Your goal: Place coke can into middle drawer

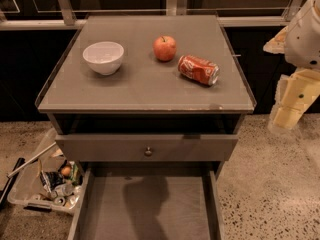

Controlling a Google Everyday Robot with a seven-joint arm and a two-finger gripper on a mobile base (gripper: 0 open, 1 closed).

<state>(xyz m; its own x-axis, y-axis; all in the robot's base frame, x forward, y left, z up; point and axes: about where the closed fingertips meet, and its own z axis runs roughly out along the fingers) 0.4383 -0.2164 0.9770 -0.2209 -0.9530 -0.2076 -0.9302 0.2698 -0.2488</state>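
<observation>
Right of cabinet [150, 91], off its side edge: gripper [292, 104], pale, hanging well above cabinet top; open or closed, cannot tell. On cabinet top, right side: coke can [198, 69] lying on its side. Left of can, toward cabinet back: apple [165, 48]. Left side of cabinet top: white bowl [103, 57]. Low at cabinet front: middle drawer [185, 209] pulled out. Left of cabinet, on floor: clear bin [22, 186] of crushed cans.

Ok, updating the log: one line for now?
coke can lying on tabletop | middle drawer open | claw at right, clear of can
</observation>
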